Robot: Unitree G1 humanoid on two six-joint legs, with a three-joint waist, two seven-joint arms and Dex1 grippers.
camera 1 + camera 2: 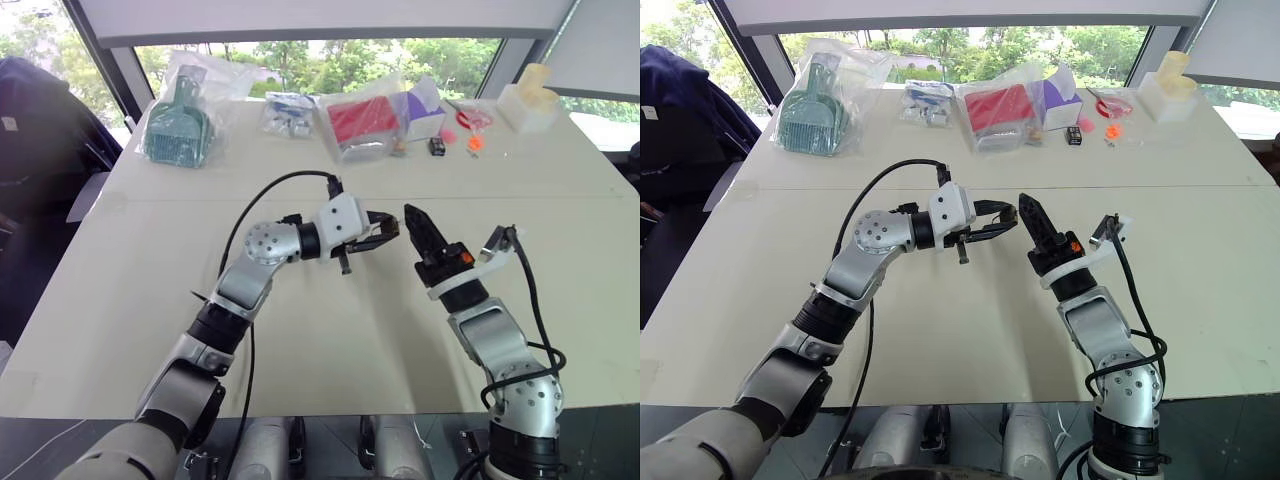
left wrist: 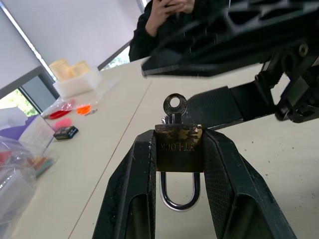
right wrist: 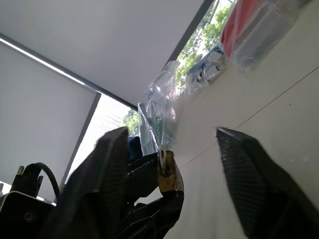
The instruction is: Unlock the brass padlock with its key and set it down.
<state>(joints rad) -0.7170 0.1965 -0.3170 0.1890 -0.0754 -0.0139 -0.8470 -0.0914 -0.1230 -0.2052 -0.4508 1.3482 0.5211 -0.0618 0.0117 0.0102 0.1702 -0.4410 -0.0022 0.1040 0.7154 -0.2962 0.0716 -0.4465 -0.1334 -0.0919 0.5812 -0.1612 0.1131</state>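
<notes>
Head views: our left gripper (image 1: 385, 232) is held above the table (image 1: 120, 300), pointing across toward our right gripper (image 1: 418, 228), which sits just beside it, tips near but apart. Clutter in bags lines the far edge by the window, well apart from the work; nothing of the task lies on the tabletop itself.

Left wrist view: left fingers (image 2: 134, 189) are pressed tight on the brass padlock (image 2: 178, 153), gripping its body from both sides. The key (image 2: 175, 107) is seated in the keyhole w/ its bow sticking out toward the right gripper. The shackle (image 2: 178, 191) loops back between the fingers & looks seated in the body, so we judge the lock not yet opened. A person stands beyond the table's right side.

Right wrist view: right fingers (image 3: 259, 179) are spread, nothing between them; the padlock in the left grip sits ahead, in line w/ the gap.

Progress, as we judge: key is in, lock is held. Left to do: pinch the key bow, turn it, free the shackle, then set the padlock down.
</notes>
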